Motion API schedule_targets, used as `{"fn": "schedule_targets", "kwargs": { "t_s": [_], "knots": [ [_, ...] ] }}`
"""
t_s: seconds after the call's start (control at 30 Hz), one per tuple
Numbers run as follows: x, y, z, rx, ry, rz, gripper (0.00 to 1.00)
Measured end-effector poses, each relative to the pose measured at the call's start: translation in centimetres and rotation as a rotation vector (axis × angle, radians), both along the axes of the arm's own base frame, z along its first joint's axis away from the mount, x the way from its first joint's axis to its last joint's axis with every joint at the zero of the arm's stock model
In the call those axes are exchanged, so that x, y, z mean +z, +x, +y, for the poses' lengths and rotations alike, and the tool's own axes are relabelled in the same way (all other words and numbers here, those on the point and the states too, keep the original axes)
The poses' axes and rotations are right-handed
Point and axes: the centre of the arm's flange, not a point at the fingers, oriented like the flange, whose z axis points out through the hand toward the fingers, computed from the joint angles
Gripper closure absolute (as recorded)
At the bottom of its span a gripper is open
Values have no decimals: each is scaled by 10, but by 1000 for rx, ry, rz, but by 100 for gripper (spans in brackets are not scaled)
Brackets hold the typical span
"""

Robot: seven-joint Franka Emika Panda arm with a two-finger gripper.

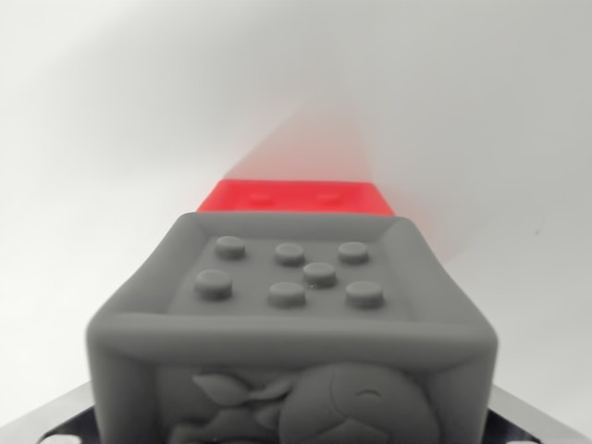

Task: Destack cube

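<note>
**Ana:** Right, where do things stand in the wrist view?

**Ben:** A soft grey rubbery cube with raised studs on its recessed top face [289, 319] fills the lower half of the frame, very close to the lens; its front face carries a moulded relief figure. Just behind its far edge shows a strip of a bright red studded cube [294, 197]; a pink reflection rises above it on the pale white surface [102, 139].

**Ana:** And the pincer?

**Ben:** I cannot tell; no fingers show anywhere, only dark and silvery edges of the robot's own hardware [546, 421] at the bottom corners. The grey cube sits where the fingers would meet, so it may well be clamped (a guess from position, nothing more).

**Ana:** Is the grey one on top of the red one?

**Ben:** The red strip touches the grey cube's far edge in the picture; whether that means stacked, lifted above, or merely in front, this angle does not settle.

**Ana:** So how do we do the step well?

**Ben:** If the grey cube is in the grasp, move it straight away from the red one first, so the studs do not drag the lower block along; keep it level; go slowly, since the material looks squashy and could twist in the grip. Then carry it sideways to bare surface, well apart from the red cube; set it down flat before letting go.
</note>
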Motion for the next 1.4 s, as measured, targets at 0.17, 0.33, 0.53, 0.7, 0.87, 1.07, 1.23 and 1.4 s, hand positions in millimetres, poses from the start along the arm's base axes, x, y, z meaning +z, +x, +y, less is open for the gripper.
{"fn": "schedule_targets", "kwargs": {
  "t_s": [0.17, 0.33, 0.53, 0.7, 0.87, 1.07, 1.23, 1.4],
  "knots": [
    [0, 0, 0, 0, 0, 0, 100],
    [0, 0, 0, 0, 0, 0, 100],
    [0, 0, 0, 0, 0, 0, 100],
    [5, 1, 0, 0, 0, -3, 100],
    [10, 1, 0, -1, 1, -4, 100],
    [22, 1, -1, -1, 2, -7, 100],
    [31, 1, -1, -2, 4, -6, 100],
    [43, 1, -1, -2, 4, -7, 100]
  ]
}}
